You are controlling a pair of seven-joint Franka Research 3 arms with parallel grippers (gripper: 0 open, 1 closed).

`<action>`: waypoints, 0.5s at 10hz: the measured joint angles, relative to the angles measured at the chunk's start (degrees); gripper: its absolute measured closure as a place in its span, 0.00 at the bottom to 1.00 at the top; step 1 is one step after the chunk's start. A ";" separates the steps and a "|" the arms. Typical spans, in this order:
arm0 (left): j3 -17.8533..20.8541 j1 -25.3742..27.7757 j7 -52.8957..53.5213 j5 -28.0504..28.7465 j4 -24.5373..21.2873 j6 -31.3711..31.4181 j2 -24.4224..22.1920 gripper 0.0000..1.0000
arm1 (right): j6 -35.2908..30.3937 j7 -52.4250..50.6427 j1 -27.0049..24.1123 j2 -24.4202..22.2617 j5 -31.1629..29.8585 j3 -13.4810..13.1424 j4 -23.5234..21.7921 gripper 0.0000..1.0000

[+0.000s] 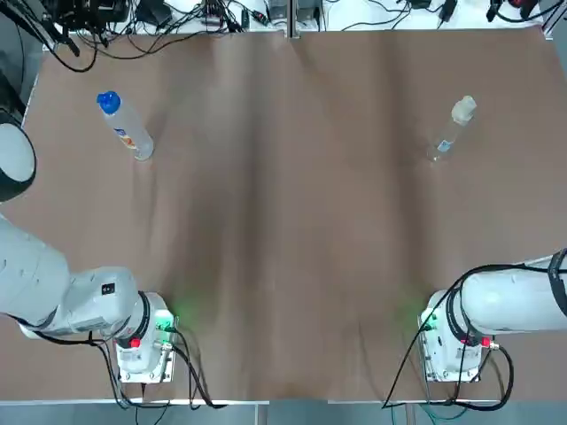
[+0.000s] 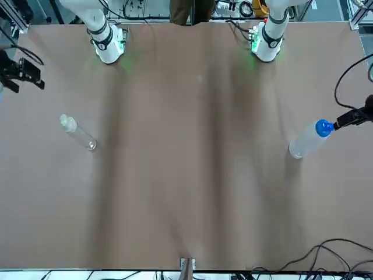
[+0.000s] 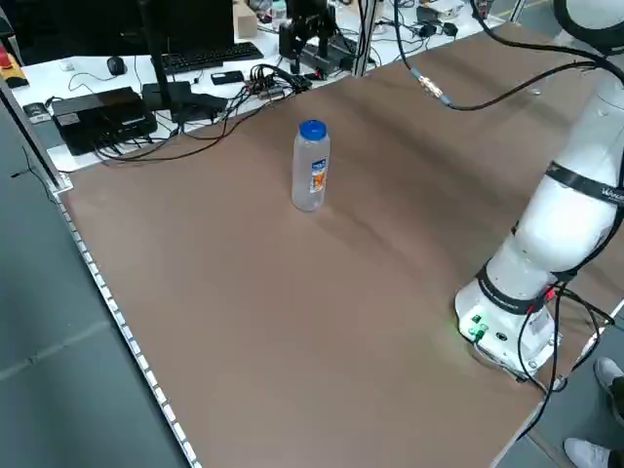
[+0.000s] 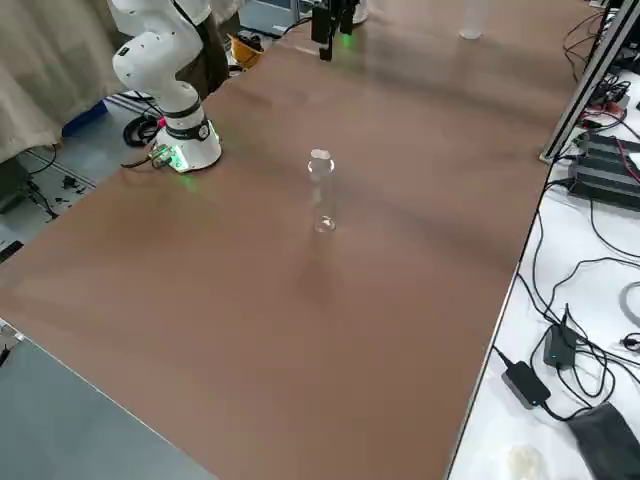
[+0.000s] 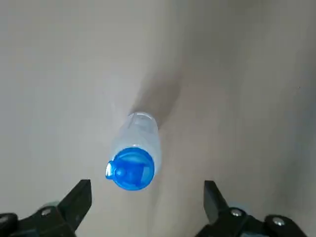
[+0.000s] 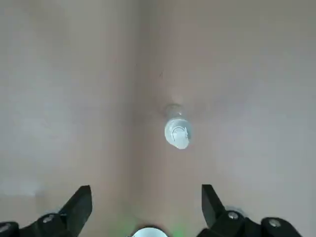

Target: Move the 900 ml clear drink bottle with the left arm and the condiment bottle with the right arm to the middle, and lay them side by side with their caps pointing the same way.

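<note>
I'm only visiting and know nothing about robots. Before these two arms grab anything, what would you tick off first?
1. The left gripper is open: ok.
2. The right gripper is open: ok.
3. The clear drink bottle stands upright below the left gripper: ok.
4. The condiment bottle stands upright below the right gripper: ok.
5. The middle of the table has room for both: ok.
6. Bottles lying side by side: not ok, not yet done.

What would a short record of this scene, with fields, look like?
bottle one: clear plastic drink bottle with blue cap, upright, far left on brown table
bottle two: slim clear condiment bottle with whitish cap, upright, far right
left gripper: open, above the drink bottle, holding nothing
right gripper: open, above the condiment bottle, holding nothing
middle: no bottle there yet
</note>
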 joint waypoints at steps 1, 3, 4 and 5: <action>0.00 0.02 0.48 0.00 -3.41 3.82 -0.57 0.00 | 2.52 -0.15 0.00 0.00 0.00 0.06 -2.75 0.02; -0.02 0.02 0.76 0.00 -14.11 13.64 -3.79 0.00 | 10.55 -0.34 0.01 -0.34 0.00 0.25 -10.78 0.02; -0.03 0.03 0.78 0.00 -19.97 18.31 -6.11 0.00 | 14.20 -0.45 0.02 -0.53 -0.15 0.31 -14.39 0.02; -0.09 0.03 0.80 0.00 -24.22 21.15 -8.04 0.00 | 17.78 -0.61 0.02 -0.81 -0.71 0.31 -17.96 0.02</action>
